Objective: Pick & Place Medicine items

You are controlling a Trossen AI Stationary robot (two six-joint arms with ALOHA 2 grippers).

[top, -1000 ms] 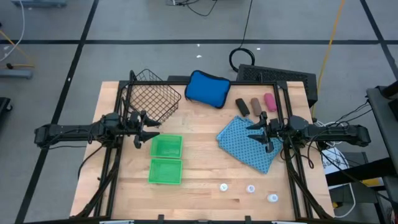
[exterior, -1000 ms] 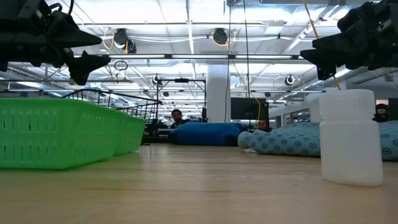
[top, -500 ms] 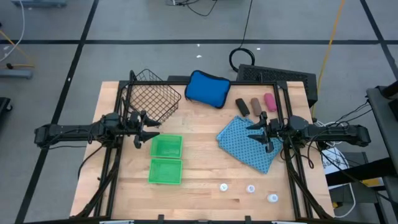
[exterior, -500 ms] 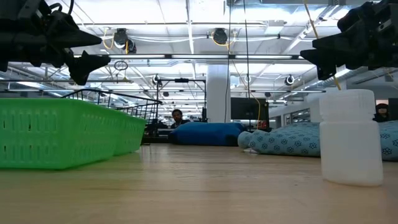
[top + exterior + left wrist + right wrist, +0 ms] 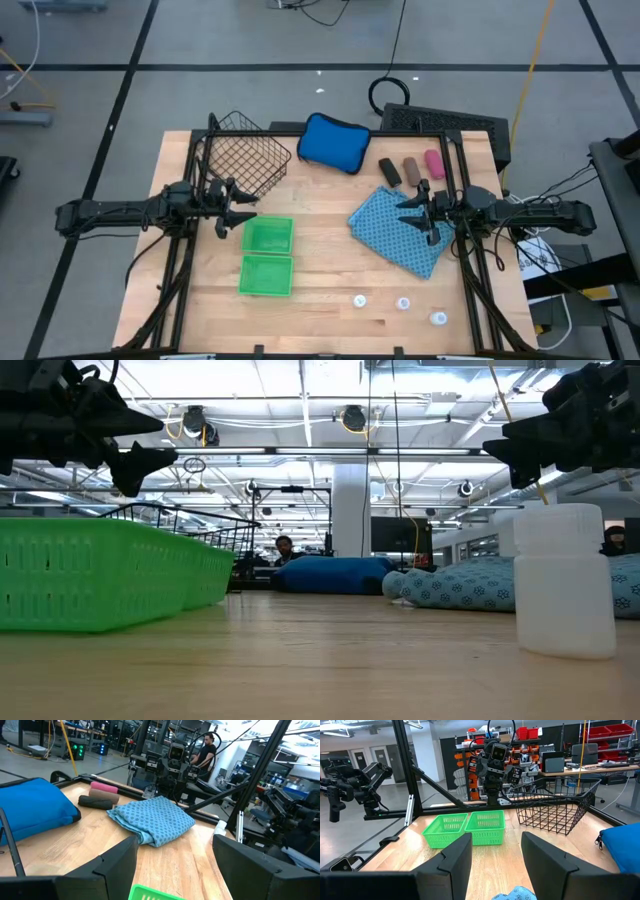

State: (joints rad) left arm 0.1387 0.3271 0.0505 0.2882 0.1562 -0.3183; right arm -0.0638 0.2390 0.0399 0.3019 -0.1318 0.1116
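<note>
No pick begun; left gripper (image 5: pixel 232 208) hovering spread beside the green trays (image 5: pixel 267 256), right gripper (image 5: pixel 415 211) hovering spread over the blue cloth (image 5: pixel 396 232); both empty. Black, brown and pink pieces (image 5: pixel 410 168) lying just behind the cloth; white bottles (image 5: pixel 402 303) along the front edge. Next, by judgement: descent onto one piece.

A robotics lab or workshop is indicated: behind the wooden table (image 5: pixel 330 290), ceiling lights, red parts bins (image 5: pixel 607 730) and further robot rigs (image 5: pixel 492 762) are seen.
</note>
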